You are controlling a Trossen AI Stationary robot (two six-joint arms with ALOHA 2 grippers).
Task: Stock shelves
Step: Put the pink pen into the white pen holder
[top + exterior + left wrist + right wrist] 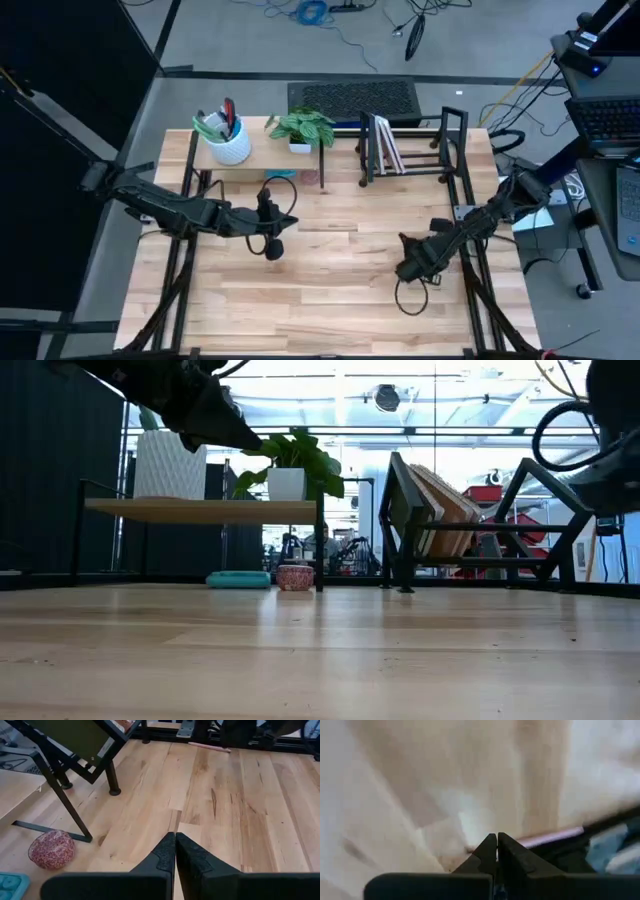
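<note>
The pale-wood shelf [262,152] stands at the far left of the table on thin black legs. It carries a white pot [230,143] and a potted plant [303,128]. Right of it stands the black wire rack [412,150], with several books [385,148] leaning between its dividers. My left gripper [175,840] is shut and holds nothing; it hovers above the table in front of the shelf [280,222]. My right gripper [497,840], also shut with nothing in it, hovers over the right half of the table [405,245].
Under the wooden shelf lie a teal tray [238,579] and a small red speckled bowl [51,850]. A thin pink stick [210,746] lies on the table near the right arm's base. Bare wood [330,300] stretches across the middle and near side of the table.
</note>
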